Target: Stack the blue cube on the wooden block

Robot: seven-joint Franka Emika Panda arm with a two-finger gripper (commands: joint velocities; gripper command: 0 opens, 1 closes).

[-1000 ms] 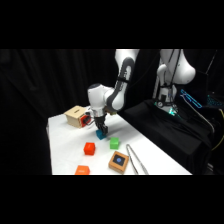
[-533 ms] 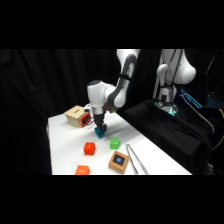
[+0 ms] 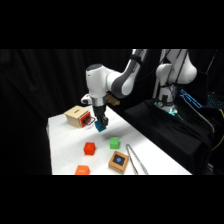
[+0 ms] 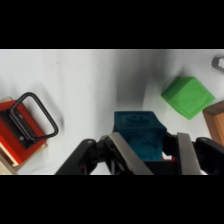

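While the arm (image 3: 122, 80) reaches down from the upper right in the side view, its gripper (image 3: 101, 124) holds the blue cube (image 3: 102, 126) between its fingers, clear of the surface (image 3: 65, 150). From the wrist view, the cube (image 4: 140, 135) sits between the two fingers (image 4: 124, 155), which close on its opposite sides; the gripper (image 4: 150, 157) is thus clamped on the cube, neither wide nor empty.

The cube hangs above the rear part of the surface, just beside the pale wooden box (image 3: 78, 116), whose red-rimmed side faces the gripper. In the wrist view that box (image 4: 20, 132) shows at the left edge with a black handle (image 4: 32, 119) on its red face.

The wooden block (image 3: 119, 161), tan with a dark square mark on top, lies toward the front of the surface, well apart from the held cube. Nothing rests on it. Only its corner (image 4: 215, 120) shows at the right edge of the wrist view.

A green cube (image 3: 114, 143) lies between the gripper and the block; in the wrist view it (image 4: 188, 96) appears at the upper right, apart from the blue cube. A red cube (image 3: 89, 148) lies left of the green one, and an orange cube (image 3: 82, 170) sits at the front edge. Metal tongs (image 3: 135, 159) lie just right of the block.
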